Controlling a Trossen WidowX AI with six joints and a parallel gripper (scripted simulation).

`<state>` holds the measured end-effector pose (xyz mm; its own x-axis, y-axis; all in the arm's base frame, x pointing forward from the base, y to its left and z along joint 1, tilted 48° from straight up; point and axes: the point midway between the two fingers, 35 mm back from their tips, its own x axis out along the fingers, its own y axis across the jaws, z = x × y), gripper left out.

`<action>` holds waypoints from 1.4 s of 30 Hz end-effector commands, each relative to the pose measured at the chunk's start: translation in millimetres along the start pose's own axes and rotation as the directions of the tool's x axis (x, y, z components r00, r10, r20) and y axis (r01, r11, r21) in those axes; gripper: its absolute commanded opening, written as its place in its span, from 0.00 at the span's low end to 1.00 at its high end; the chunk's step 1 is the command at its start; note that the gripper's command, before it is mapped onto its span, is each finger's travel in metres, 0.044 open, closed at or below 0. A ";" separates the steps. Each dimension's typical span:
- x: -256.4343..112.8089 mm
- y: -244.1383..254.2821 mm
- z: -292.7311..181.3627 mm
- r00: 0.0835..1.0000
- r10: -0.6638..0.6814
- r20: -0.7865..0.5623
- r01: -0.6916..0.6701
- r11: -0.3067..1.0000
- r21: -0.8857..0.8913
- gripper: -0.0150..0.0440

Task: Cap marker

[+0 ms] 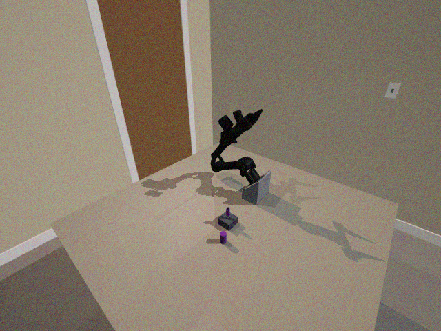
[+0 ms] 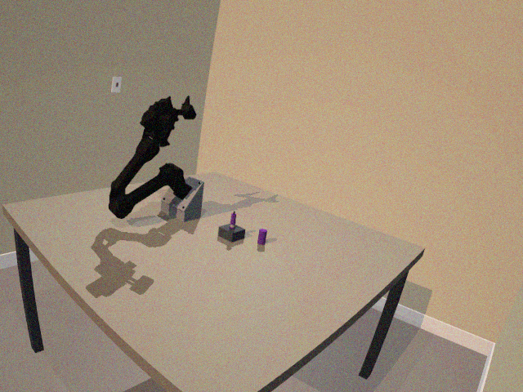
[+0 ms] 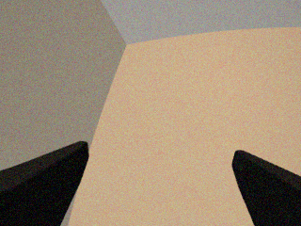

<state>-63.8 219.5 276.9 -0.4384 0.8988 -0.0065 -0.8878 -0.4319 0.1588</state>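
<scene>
The purple marker (image 1: 227,212) (image 2: 233,220) stands upright in the dark holder block (image 1: 225,223) (image 2: 230,234), its narrow dark tip bare and pointing up. The purple cap (image 1: 223,238) (image 2: 261,237) stands upright on the table, apart from the block: nearer the camera in the top view and to the block's right in the exterior view. My gripper (image 2: 179,98) (image 3: 162,154) is open and empty, raised high above the table and far from cap and marker. The wrist view shows its two fingers wide apart with only wall between them; neither marker nor cap shows there.
The arm's grey base mount (image 1: 257,188) (image 2: 193,207) stands on the table (image 1: 199,285) (image 2: 253,304) behind the holder block in the top view and to its left in the exterior view. Walls stand beyond the table, with a brown door (image 1: 149,78) in one.
</scene>
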 end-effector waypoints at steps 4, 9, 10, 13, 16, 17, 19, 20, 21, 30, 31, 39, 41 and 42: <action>9.9 -33.0 -1.8 0.985 -0.144 -0.091 0.152 0.984 0.090 0.75; 17.5 -102.4 -12.6 0.872 -0.397 -0.288 0.462 0.860 0.214 0.67; 16.9 -116.4 -15.9 0.836 -0.439 -0.328 0.521 0.822 0.229 0.67; 11.4 -157.4 -27.8 0.716 -0.539 -0.444 0.678 0.688 0.257 0.67; -0.2 -196.8 -42.3 0.571 -0.606 -0.554 0.809 0.528 0.256 0.67; -5.3 -209.5 -47.6 0.519 -0.620 -0.589 0.846 0.471 0.249 0.67; -17.4 -233.9 -58.9 0.410 -0.636 -0.654 0.908 0.352 0.227 0.67; -24.4 -245.5 -64.9 0.354 -0.638 -0.684 0.933 0.291 0.211 0.67; -31.5 -256.5 -71.4 0.298 -0.634 -0.713 0.954 0.232 0.191 0.67; -115.3 -334.9 -137.0 -0.191 -0.439 -0.878 0.965 -0.248 -0.086 0.67; -126.0 -341.3 -143.0 -0.242 -0.405 -0.882 0.948 -0.291 -0.126 0.67; -217.2 -376.2 -193.9 -0.575 -0.077 -0.814 0.727 -0.505 -0.466 0.67; -240.5 -380.6 -207.3 -0.635 0.009 -0.772 0.657 -0.519 -0.546 0.67; -252.1 -382.1 -214.1 -0.661 0.051 -0.748 0.622 -0.521 -0.585 0.67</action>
<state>341.1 169.9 24.8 0.2015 -0.5620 -0.8022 0.0680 0.8251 -0.5609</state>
